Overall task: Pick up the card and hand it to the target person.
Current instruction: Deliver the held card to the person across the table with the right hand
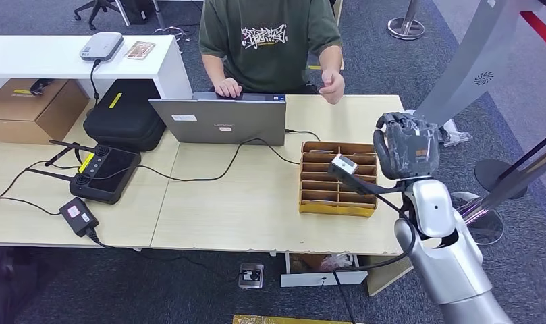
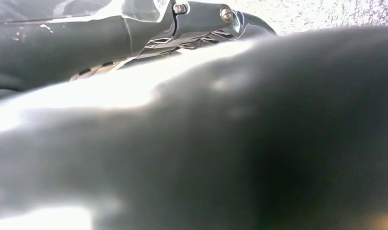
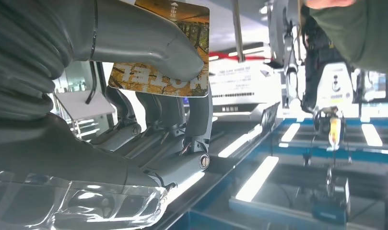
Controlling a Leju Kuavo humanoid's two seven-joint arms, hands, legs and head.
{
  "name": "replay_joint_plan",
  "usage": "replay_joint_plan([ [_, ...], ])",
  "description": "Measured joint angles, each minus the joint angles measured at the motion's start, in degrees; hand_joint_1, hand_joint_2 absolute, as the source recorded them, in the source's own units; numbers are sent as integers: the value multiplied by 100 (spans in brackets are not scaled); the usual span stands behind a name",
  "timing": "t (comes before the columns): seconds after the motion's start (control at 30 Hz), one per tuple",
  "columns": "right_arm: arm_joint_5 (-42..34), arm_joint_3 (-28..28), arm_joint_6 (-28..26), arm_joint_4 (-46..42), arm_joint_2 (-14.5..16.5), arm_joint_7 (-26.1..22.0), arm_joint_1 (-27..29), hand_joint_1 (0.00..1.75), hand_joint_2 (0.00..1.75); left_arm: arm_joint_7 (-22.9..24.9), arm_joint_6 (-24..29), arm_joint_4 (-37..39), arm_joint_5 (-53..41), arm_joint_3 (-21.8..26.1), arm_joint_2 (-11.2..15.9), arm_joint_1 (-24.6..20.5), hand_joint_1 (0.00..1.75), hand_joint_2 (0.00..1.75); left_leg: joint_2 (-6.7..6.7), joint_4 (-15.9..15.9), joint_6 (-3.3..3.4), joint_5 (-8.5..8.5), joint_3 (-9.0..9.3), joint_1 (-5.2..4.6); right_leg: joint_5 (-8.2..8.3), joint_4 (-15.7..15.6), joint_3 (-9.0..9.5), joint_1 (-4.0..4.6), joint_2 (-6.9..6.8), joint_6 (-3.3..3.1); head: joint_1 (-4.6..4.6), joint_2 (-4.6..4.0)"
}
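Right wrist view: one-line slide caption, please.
The right hand pinches a card printed with an autumn scene between thumb and fingers, with a person's green sleeve nearby.

You see a glossy printed card (image 3: pixel 158 79) pinched under the right hand's (image 3: pixel 134 96) smooth matt grey plastic thumb. The arm (image 1: pixel 445 250) is brushed silver metal. The surface (image 1: pixel 256 202) is pale matt wood laminate. The tray (image 1: pixel 339 177) looks like brown cardboard, as does the box (image 1: pixel 34 108). The laptop (image 1: pixel 219 120) has a matt metal-grey lid, the case (image 1: pixel 125 113) black cloth.
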Motion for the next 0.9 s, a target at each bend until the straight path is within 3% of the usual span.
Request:
replay_joint_plan([
  [0.47,-222,233,73,633,77,-56,-561,155,175,158,7,0,15,0,3,-7,0,0,-8,0,2,2,-5,0,0,0,0,0,-6,0,1,0],
  [0.9,-335,300,-44,865,80,-89,-591,155,175,160,-30,0,-19,0,21,-5,0,0,-9,0,2,2,-4,0,0,0,0,0,-6,0,1,0],
])
